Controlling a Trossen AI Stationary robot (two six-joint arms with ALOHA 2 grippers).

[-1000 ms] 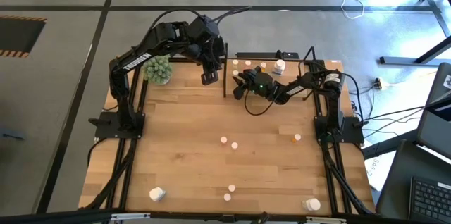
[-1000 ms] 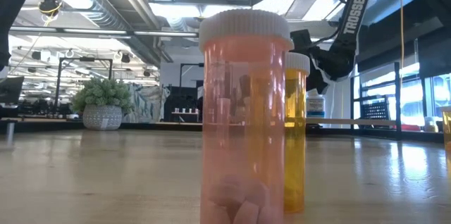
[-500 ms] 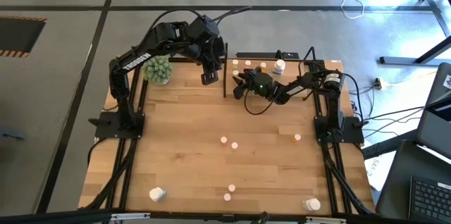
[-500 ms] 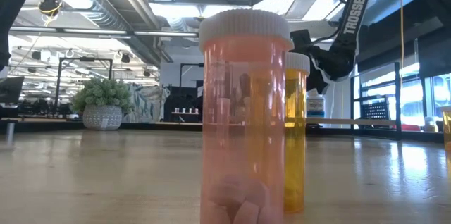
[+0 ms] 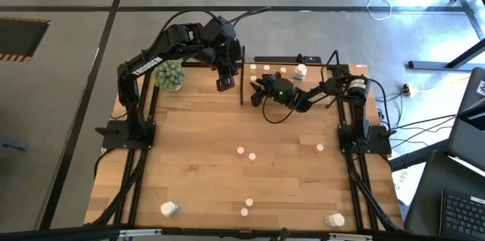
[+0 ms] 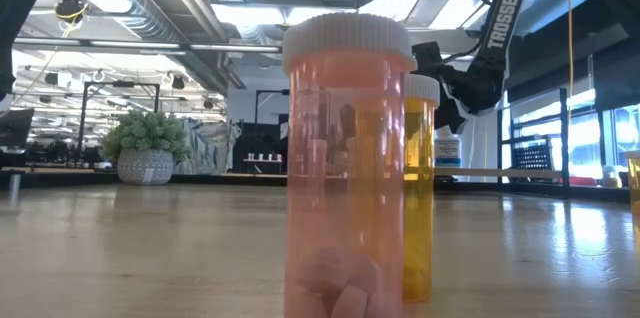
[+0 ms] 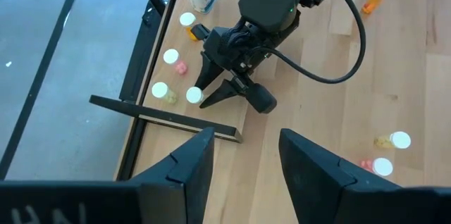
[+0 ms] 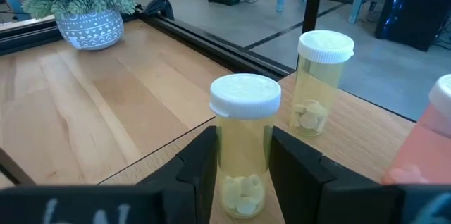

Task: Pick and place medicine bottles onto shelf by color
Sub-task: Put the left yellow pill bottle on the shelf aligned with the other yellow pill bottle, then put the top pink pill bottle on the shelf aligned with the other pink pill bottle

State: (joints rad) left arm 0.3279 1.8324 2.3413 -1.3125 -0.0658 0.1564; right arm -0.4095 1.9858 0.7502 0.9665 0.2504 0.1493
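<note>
The shelf (image 5: 318, 70) stands at the table's far edge, right of centre. Several small medicine bottles and a larger white one (image 5: 301, 71) stand on its board. My right gripper (image 8: 243, 164) reaches level over the board's left end and is shut on a yellowish bottle with a white cap (image 8: 245, 146), also visible in the left wrist view (image 7: 194, 96). A second yellowish bottle (image 8: 320, 83) stands just beyond it. My left gripper (image 7: 239, 168) hangs open high above the shelf's left end (image 5: 225, 82), with nothing between its fingers. My right gripper pinches the yellowish bottle's clear body (image 8: 243, 139) between its two fingers, one on each side, below the white cap. The fingers come in about level from the table's right side. The bottle stands upright; its base shows just above the frame's bottom edge, but whether it rests on the board I cannot tell.
A green plant in a pot (image 5: 170, 76) sits at the far left. Loose bottles lie mid-table (image 5: 241, 151) (image 5: 319, 148) and near the front edge (image 5: 168, 209) (image 5: 335, 220). A pinkish bottle (image 6: 348, 158) and an orange one (image 6: 420, 188) stand right in front of the low camera.
</note>
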